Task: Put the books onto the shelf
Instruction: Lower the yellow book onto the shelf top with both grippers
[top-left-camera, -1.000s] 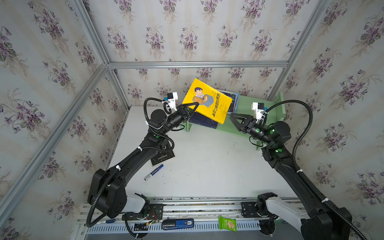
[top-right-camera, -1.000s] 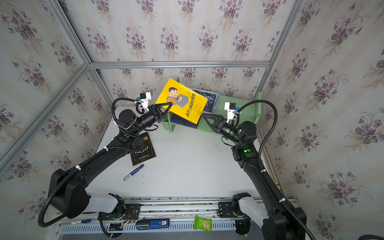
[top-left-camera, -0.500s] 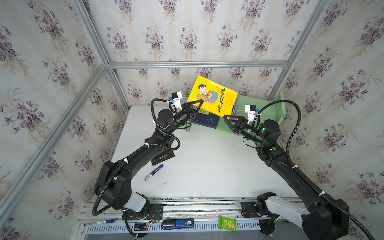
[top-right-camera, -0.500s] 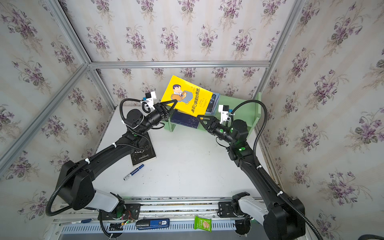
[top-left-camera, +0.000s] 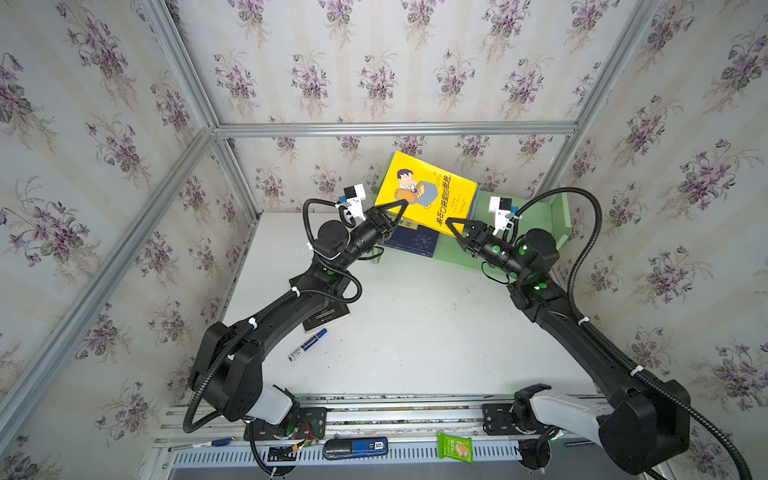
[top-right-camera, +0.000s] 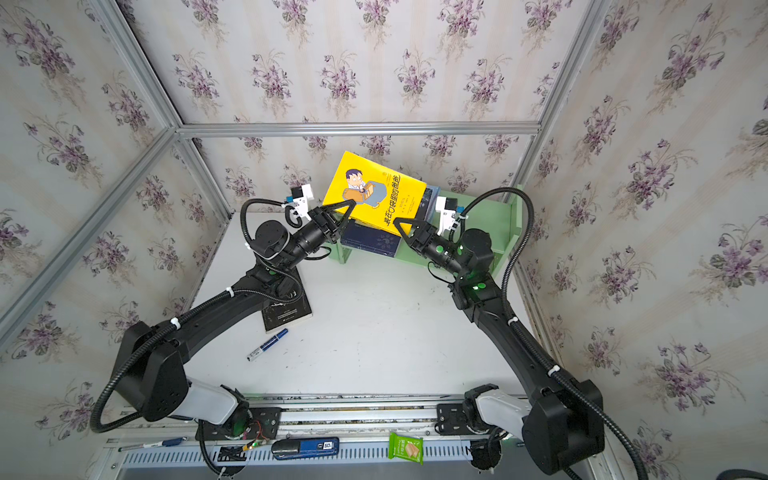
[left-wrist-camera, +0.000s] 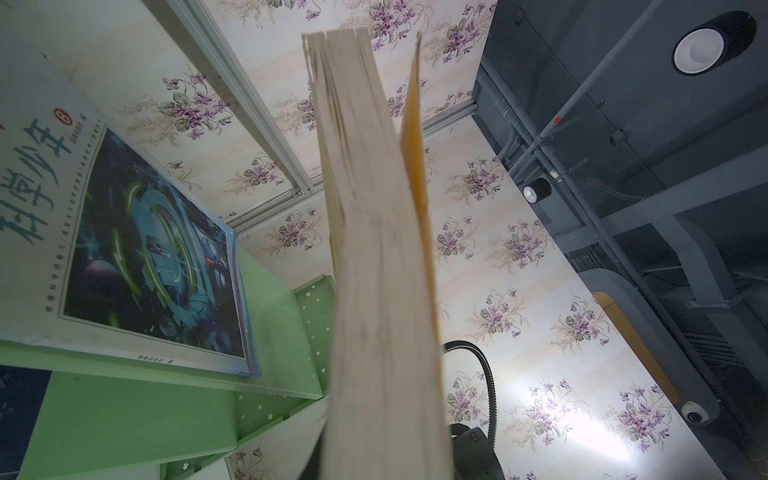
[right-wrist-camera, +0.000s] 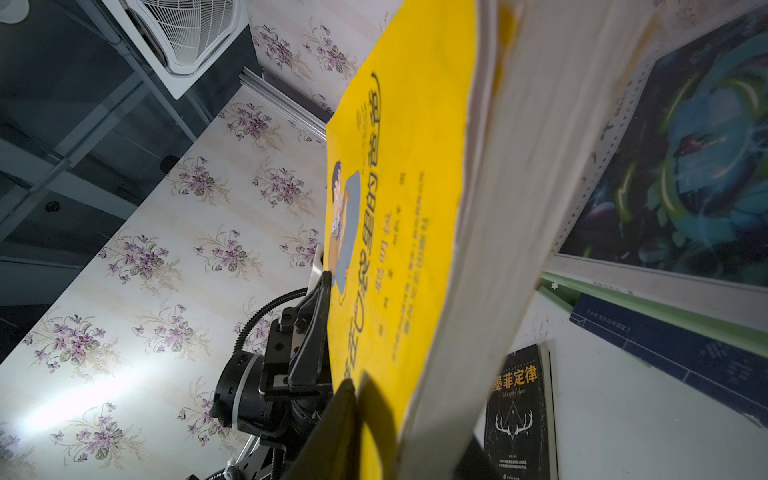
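A yellow cartoon-man book (top-left-camera: 432, 195) (top-right-camera: 374, 191) hangs tilted above the pale green shelf (top-left-camera: 557, 212) (top-right-camera: 505, 216). My left gripper (top-left-camera: 395, 208) (top-right-camera: 347, 210) is shut on its lower left corner, with the page edge (left-wrist-camera: 374, 249) filling the left wrist view. Closing on the lower right corner is my right gripper (top-left-camera: 453, 226) (top-right-camera: 399, 222) (right-wrist-camera: 407, 436). A navy book (top-left-camera: 415, 241) (top-right-camera: 374, 241) lies on the shelf's lower tier. The white-blue swirl book (left-wrist-camera: 145, 257) (right-wrist-camera: 685, 166) rests on the upper tier. A black antler book (right-wrist-camera: 519, 407) (top-right-camera: 286, 313) lies on the table, under the left arm.
A blue marker pen (top-left-camera: 307, 345) (top-right-camera: 268, 344) lies on the white table beside the black book. A green snack packet (top-left-camera: 455, 448) and a blue device (top-left-camera: 355, 448) sit on the front rail. Flowered walls enclose the table on three sides.
The left arm carried the yellow book rightward over the shelf. The right gripper came in from the right and is closing on the book's lower right corner.
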